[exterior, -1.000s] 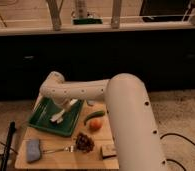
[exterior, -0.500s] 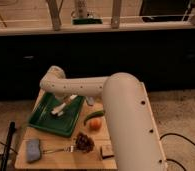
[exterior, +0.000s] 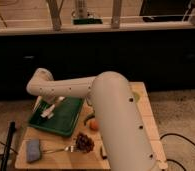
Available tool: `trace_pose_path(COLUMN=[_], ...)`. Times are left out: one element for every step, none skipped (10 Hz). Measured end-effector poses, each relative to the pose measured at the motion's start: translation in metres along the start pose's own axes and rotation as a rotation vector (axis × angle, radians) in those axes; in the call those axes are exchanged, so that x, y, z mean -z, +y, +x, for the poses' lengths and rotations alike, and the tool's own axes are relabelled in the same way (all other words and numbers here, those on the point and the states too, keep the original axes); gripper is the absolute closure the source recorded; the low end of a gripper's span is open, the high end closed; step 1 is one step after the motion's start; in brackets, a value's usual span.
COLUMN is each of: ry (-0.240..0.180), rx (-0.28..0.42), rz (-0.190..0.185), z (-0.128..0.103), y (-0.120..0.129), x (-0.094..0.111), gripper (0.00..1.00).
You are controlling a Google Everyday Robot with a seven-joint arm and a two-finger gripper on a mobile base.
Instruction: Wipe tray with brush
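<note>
**While the brush moves to the left half of the tray, wiping seems to be under way**

Since half a second ago, the end effector (exterior: 50, 106) has shifted from the middle of the tray (exterior: 66, 120) towards its left rim, and the whitish brush (exterior: 45, 112) went together with it. I judge this as one stroke of wiping, so the task is in progress and not finished. The right half of the tray is uncovered now.

At the far left of the wooden surface (exterior: 61, 160) lies a grey-blue block (exterior: 33, 149) that looks soft, like a sponge. Beside it is a thin metal fork (exterior: 58, 148). Behind them is the tray, dark green, shallow and rectangular, with a raised rim and a smooth bottom. The brush is a slim pale stick, lying over the left part of the tray bottom. The end effector is low over the same spot; whether it is clenched on the brush I cannot tell. Further right are a dark bumpy cluster (exterior: 83, 141) and a small round orange thing (exterior: 93, 124). The big, smooth, cream-coloured arm (exterior: 121, 120) covers the right part.
</note>
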Motion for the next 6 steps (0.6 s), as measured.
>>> trace_pose_path(ry=[-0.010,-0.022,-0.025,-0.028,-0.023,-0.014], rx=[0.015,0.012,-0.004,-0.018,-0.049,-0.080], rz=[-0.008,-0.018,-0.037,-0.051,-0.067,-0.079], z=[-0.009,-0.013,-0.007,-0.002,0.012,0.026], y=[0.005,0.011,0.023,0.035,0.053,0.066], x=[-0.002,-0.009,-0.014,-0.018,-0.021,-0.022], gripper=[1.00,1.00,1.00,1.00,1.00,1.00])
